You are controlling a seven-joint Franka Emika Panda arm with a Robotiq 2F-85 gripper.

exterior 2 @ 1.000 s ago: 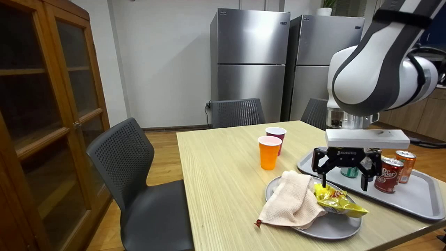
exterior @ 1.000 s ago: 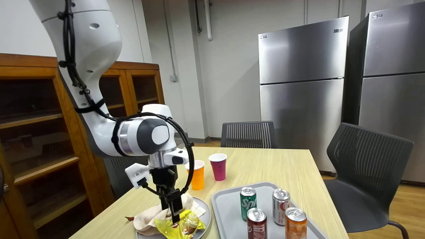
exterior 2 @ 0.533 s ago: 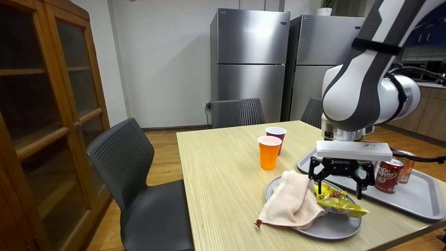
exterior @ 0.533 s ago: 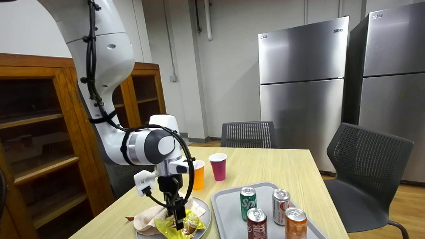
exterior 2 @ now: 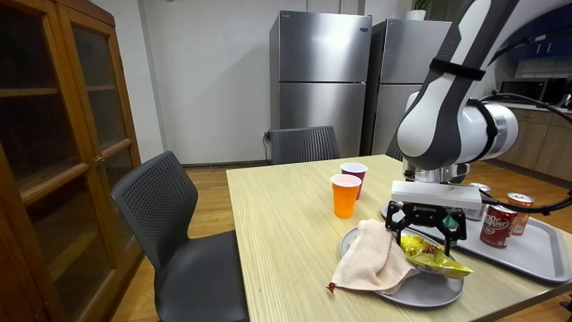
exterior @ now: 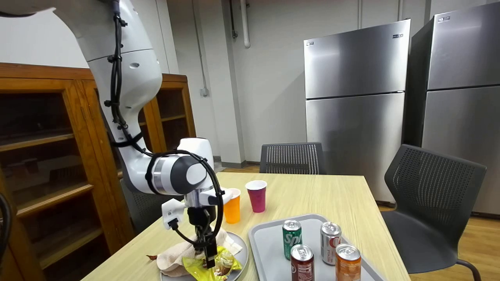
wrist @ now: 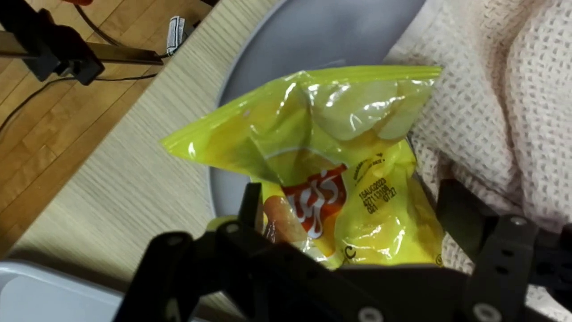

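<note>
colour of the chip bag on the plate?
The chip bag is yellow with a red logo; clearest in the wrist view.

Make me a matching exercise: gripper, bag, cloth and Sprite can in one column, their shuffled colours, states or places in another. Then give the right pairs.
Things
1. Gripper
2. Bag
3. Cloth
4. Sprite can

Descriptions
A. Green, on the tray
B. Pale pink, crumpled
C. Black, standing open
D. Yellow, jutting past the edge of the plate

Right pairs: 1-C, 2-D, 3-B, 4-A
</note>
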